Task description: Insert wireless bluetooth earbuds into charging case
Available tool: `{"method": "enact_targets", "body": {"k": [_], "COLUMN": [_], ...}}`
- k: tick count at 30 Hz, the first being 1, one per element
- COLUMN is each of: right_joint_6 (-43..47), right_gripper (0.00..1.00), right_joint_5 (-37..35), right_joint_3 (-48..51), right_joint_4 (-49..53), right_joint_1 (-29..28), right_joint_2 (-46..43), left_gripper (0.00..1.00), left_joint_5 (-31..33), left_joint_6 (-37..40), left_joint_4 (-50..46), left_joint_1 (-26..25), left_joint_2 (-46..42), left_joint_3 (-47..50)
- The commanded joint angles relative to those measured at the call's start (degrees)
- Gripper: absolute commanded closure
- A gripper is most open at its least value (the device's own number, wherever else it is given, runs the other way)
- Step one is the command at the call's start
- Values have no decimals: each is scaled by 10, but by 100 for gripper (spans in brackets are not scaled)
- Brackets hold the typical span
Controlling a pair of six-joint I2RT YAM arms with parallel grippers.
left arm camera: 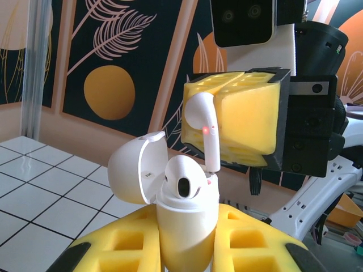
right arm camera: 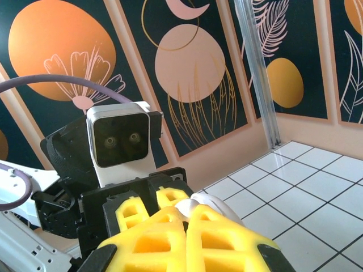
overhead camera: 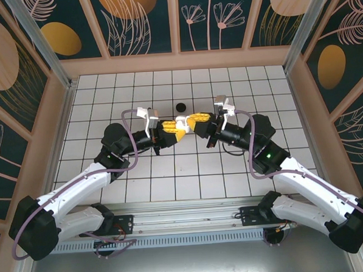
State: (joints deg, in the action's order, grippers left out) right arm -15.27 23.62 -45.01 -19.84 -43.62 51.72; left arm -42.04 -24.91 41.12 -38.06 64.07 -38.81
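Observation:
My left gripper [left arm camera: 187, 252] is shut on a white charging case [left arm camera: 187, 226], held upright with its lid [left arm camera: 136, 170] swung open to the left. One white earbud [left arm camera: 184, 180] sits in the case. My right gripper [right arm camera: 186, 226] is shut on a second white earbud [left arm camera: 205, 127], whose stem points down and whose tip reaches the case's open slot beside the seated bud. Its yellow fingers [left arm camera: 249, 119] hang just above the case. From above, both grippers [overhead camera: 172, 131] [overhead camera: 199, 120] meet at the case [overhead camera: 182, 121] over the middle of the tiled table.
A small round black object [overhead camera: 180, 107] lies on the white tiles just behind the two grippers. Patterned walls [overhead camera: 139, 22] and aluminium posts [overhead camera: 36, 40] enclose the table on three sides.

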Motion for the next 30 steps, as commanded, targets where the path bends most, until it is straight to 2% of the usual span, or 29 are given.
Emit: {"method": "enact_targets", "body": {"k": [1, 19, 30], "right_joint_6": [12, -21, -41], "right_gripper": [96, 96, 96], "right_joint_5": [-20, -11, -35], "right_joint_3": [7, 30, 37], "right_joint_4": [-37, -69, -87], "right_joint_1": [-5, -16, -30], "right_joint_2": [3, 21, 27], "left_gripper": [100, 100, 100], "left_joint_5": [-15, -3, 20], "left_joint_6": [-13, -8, 4], "left_joint_4": [42, 38, 28], "left_joint_1": [-1, -2, -2], "left_joint_2": [5, 4, -3], "left_joint_3": [-15, -18, -14]}}
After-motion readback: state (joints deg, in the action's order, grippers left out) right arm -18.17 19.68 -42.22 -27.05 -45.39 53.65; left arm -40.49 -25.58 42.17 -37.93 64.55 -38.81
